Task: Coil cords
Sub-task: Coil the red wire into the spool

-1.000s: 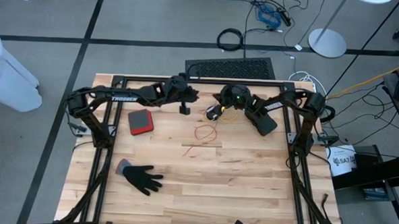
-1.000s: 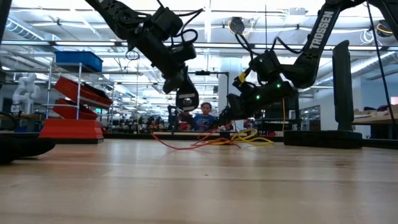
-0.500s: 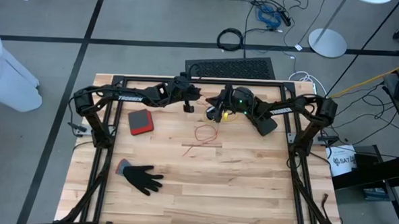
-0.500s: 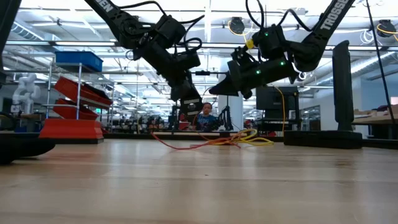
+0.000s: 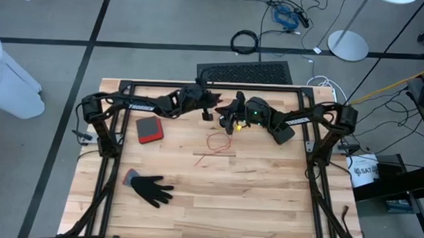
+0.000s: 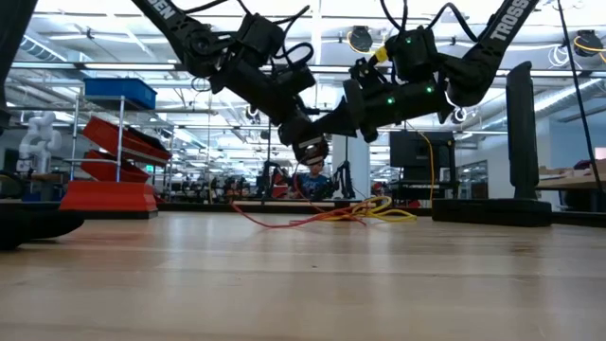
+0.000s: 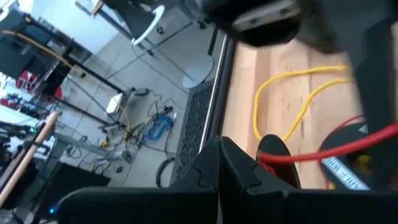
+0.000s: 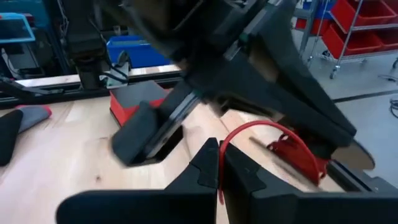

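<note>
While both dark grippers, left (image 5: 208,113) and right (image 5: 230,120), meet clenched on a thin red cord (image 5: 217,143) above the far table edge beside the yellow-orange cord (image 6: 383,209), coiling seems underway; next comes another wrap.

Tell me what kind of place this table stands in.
Probably a robotics lab or workshop: red bin shelves and a white robot arm stand behind the wooden table, and loose cables lie on the grey floor.

Wooden table (image 5: 266,200), black glove (image 5: 151,189), red-and-black pad (image 5: 150,130), red cord (image 5: 217,143), yellow cord (image 6: 388,210)
</note>
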Motion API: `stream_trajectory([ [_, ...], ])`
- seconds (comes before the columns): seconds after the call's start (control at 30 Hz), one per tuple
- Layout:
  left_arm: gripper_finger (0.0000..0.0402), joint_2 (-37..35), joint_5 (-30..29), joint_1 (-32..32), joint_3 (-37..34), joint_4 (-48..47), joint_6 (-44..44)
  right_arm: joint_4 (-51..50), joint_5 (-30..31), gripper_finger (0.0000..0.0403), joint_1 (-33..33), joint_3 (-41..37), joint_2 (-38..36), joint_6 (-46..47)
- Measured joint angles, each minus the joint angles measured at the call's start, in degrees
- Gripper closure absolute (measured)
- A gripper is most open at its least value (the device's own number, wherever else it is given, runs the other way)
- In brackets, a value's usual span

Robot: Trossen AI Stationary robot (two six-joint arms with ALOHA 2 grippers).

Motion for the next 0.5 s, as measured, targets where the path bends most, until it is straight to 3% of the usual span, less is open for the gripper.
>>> stream_trajectory([
  [0.2, 0.0401, 0.0, -0.03, -1.83, 0.0, 4.37, -0.36, 0.67, -0.05, 0.0403, 0.69, 0.0, 0.0, 0.27],
  [0.5, 0.0402, 0.0, -0.04, -2.39, 0.0, 12.47, -7.98, 0.01, 2.83, 0.0403, 2.01, 0.0, 0.04, -0.97],
])
